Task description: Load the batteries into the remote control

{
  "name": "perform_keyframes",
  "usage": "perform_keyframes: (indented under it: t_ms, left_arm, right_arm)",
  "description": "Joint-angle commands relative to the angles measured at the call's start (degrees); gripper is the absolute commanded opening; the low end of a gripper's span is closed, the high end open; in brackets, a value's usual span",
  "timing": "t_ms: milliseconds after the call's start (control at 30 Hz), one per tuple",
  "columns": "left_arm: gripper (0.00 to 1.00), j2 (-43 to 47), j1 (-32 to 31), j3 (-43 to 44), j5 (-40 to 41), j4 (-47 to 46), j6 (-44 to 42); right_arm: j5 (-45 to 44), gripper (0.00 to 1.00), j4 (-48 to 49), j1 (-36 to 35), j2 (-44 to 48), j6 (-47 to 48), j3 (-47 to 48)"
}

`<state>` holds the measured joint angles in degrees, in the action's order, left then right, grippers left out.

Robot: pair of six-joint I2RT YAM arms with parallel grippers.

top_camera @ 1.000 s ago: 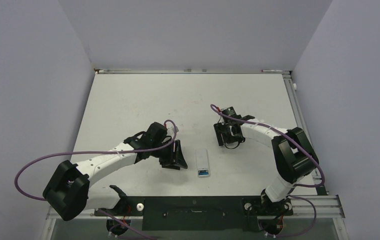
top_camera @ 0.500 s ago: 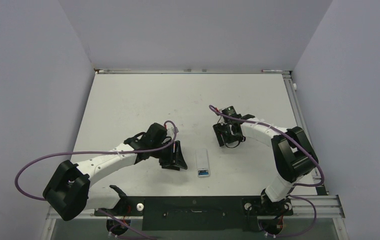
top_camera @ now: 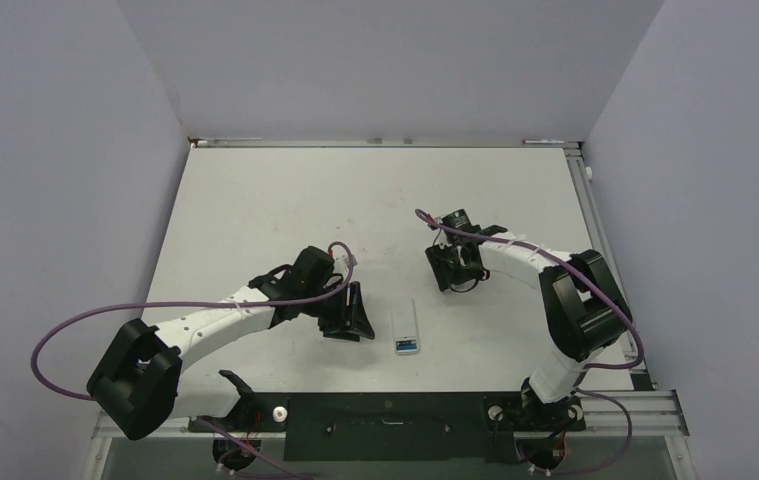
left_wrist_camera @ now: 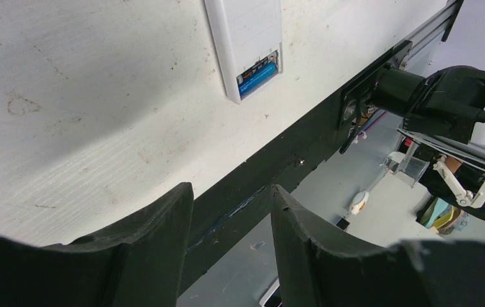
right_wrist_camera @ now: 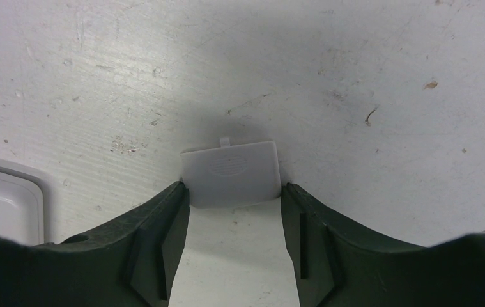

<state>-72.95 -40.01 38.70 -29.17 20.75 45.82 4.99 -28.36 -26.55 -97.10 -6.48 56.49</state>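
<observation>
Left gripper (top_camera: 353,318) spread above the table (top_camera: 255,200); remote (top_camera: 407,327) by the near edge; right gripper (top_camera: 452,275) pinching the cover (right_wrist_camera: 230,173).
The left gripper sits just left of the remote, apart from it, jaws parted with nothing between them; the remote lies flat near the middle of the table's near edge, plain white back up, its length running from near edge towards far; its compartment at the near end is uncovered, and the batteries (left_wrist_camera: 257,73) lie in it side by side, one blue, one darker; to the right, farther from the near edge, the right gripper points down at the table, its fingertips (right_wrist_camera: 169,217) set against two opposite sides of the small white cover; the cover lies flat on the table, its tab pointing away from the wrist.
</observation>
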Motion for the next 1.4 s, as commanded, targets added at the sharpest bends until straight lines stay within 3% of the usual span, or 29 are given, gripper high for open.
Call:
perform_keyframes:
  t_ms: [0, 100, 367, 633, 833, 1367]
  left_arm:
    - [0.45, -0.3, 0.0, 0.1, -1.2, -2.3, -0.3]
    - [0.45, -0.3, 0.0, 0.0, -1.2, -2.4, -0.2]
    - [0.45, -0.7, 0.0, -0.2, -1.2, -3.3, 0.4]
    - [0.45, -0.7, 0.1, 1.5, -0.4, -3.0, 0.6]
    - [0.45, -2.6, 0.4, 7.4, 0.7, -0.8, -0.8]
    - [0.40, -25.6, -0.1, 35.8, 3.5, 5.8, -7.3]
  right_arm:
    - [1.4, 0.52, -1.6, 0.2, -1.0, 0.4, 0.0]
    - [1.5, 0.44, -1.8, -0.2, -1.0, 0.3, -0.1]
    - [1.2, 0.09, -1.6, -1.1, 1.5, -2.9, -0.5]
    - [0.0, 0.08, -4.6, -2.6, 7.1, -6.0, 0.3]
    - [-0.9, 0.09, -8.6, -4.3, 13.0, -9.3, -1.0]
    - [-3.8, 0.08, -16.5, -9.5, 31.6, -19.1, -3.3]
